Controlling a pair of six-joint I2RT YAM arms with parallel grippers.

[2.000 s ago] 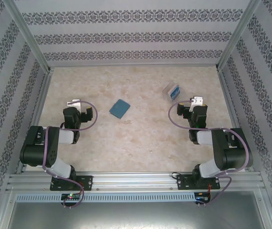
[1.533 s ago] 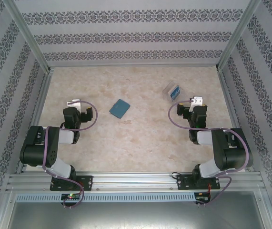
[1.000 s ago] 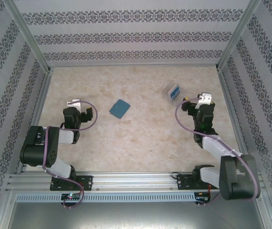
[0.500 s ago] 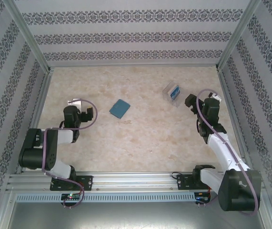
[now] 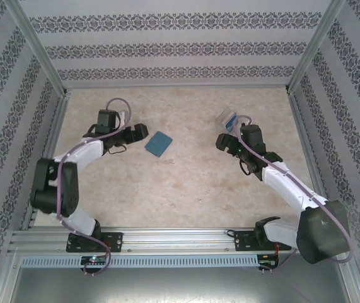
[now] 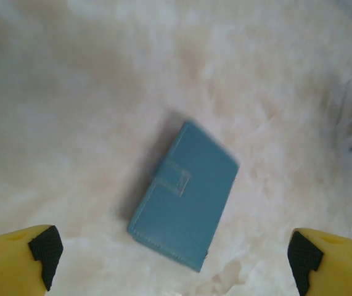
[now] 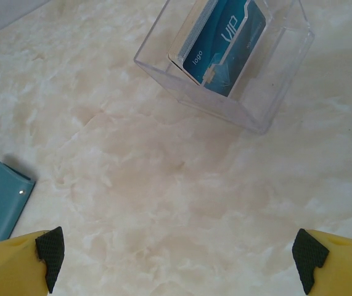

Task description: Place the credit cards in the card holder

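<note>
The left tool (image 6: 174,256) is spread wide and pinches nothing. The card holder (image 6: 184,195) lies closed and flat on the desk (image 5: 186,189) directly ahead of it, centred between the fingertips, its long axis slanting from near-left to far-right in the wrist view. The right tool (image 7: 179,250) is likewise spread wide and empty. The credit cards (image 7: 222,46) stand leaning inside a clear stand (image 7: 268,98) ahead of it, a little right of centre, the blue-and-white card foremost. From above, the left arm (image 5: 82,154) is nearer the card holder and the right arm (image 5: 287,183) nearer the credit cards, with holder and stand well apart. Judgement: the cards must first leave the stand, which is work for the right arm. The desk is pale, marbled and smooth. Patterned walls (image 5: 180,47) enclose three sides.
</note>
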